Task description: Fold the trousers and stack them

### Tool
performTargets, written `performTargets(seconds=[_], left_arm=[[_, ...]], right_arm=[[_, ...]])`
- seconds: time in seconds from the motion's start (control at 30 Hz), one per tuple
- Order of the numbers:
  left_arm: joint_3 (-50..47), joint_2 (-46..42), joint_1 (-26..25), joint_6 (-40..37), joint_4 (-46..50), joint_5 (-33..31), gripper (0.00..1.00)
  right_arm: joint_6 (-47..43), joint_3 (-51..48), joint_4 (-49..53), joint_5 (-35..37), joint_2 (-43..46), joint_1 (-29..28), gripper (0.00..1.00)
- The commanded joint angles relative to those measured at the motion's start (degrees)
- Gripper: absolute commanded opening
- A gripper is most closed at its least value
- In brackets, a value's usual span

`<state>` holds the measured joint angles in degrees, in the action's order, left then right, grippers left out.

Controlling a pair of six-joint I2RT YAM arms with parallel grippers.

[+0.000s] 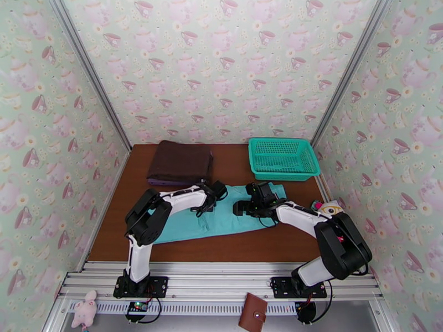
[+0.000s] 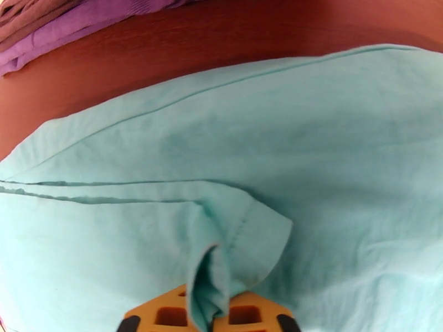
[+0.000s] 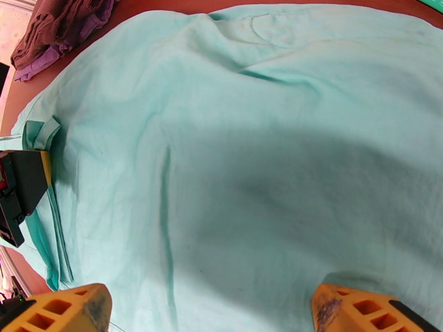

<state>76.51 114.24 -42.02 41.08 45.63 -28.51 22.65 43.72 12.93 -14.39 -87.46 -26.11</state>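
Left wrist view: the left jaws were closed tight on a small raised fold of the trousers. The cloth was pinched between the two orange fingertips at the lower edge. Around the pinch the turquoise cloth lay mostly flat, with a seam running off to the left. Beyond its far edge came a strip of the brown desk, then a purple cloth lying under a dark brown cloth.

Right wrist view: the right jaws stood wide apart, one orange finger at each lower corner, with nothing held between them. They hung over the trousers; whether they touched the cloth could not be told. At the left edge the black tip of the left arm held a small loop of the cloth.

Top external view: the trousers lay spread across the middle of the desk. The left arm and right arm both reached inward over their middle. The dark brown cloth lay folded at the far left, just beyond the trousers. A green mesh basket stood at the far right, near them.
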Motion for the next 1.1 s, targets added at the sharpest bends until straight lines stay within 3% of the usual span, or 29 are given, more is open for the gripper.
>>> performTargets(seconds=[0.0, 0.23, 0.47, 0.57, 0.7, 0.83, 0.87, 0.97, 1.0, 1.07], left_arm=[[-1.7, -5.1, 0.4, 3.0, 0.9, -3.3, 0.0], [-1.9, -8.6, 0.9, 5.0, -0.3, -7.7, 0.0], [1.3, -4.2, 3.2, 4.9, -0.4, -8.8, 0.0], [1.1, -3.4, 3.8, 4.1, -2.2, -7.4, 0.0], [0.5, -2.4, 4.5, -0.2, -8.0, 1.9, 0.0], [1.1, -2.1, 4.3, -1.1, -8.4, 6.6, 0.01], [0.2, -2.8, 4.2, -1.2, -9.5, 7.7, 0.07], [-0.1, -4.3, 4.5, -1.7, -8.0, 9.1, 0.61], [-0.3, -5.8, 4.5, -2.4, -6.6, 7.7, 0.72], [-3.8, -11.6, 4.4, -5.4, -7.7, 5.3, 0.82]], right_arm=[[-0.7, 1.1, -0.2, -1.3, -1.0, 0.1, 0.99], [-0.7, 1.2, -0.2, -1.6, -1.2, 0.2, 0.99], [-1.0, 1.3, 0.0, -1.5, -1.4, 0.1, 1.0], [-0.9, 1.5, 0.1, -1.8, -1.7, 0.3, 0.99], [-1.0, 1.6, 0.2, -1.9, -2.4, 0.2, 1.0], [-1.1, 1.8, 0.3, -2.1, -2.6, 0.1, 1.0], [-1.1, 1.8, 0.3, -2.1, -2.6, 0.2, 0.99], [-1.1, 1.9, 0.2, -2.4, -2.9, 0.2, 0.99], [-1.2, 1.9, 0.3, -2.4, -2.9, 0.1, 1.0], [-1.2, 1.9, 0.3, -2.1, -2.9, 0.1, 0.99]])
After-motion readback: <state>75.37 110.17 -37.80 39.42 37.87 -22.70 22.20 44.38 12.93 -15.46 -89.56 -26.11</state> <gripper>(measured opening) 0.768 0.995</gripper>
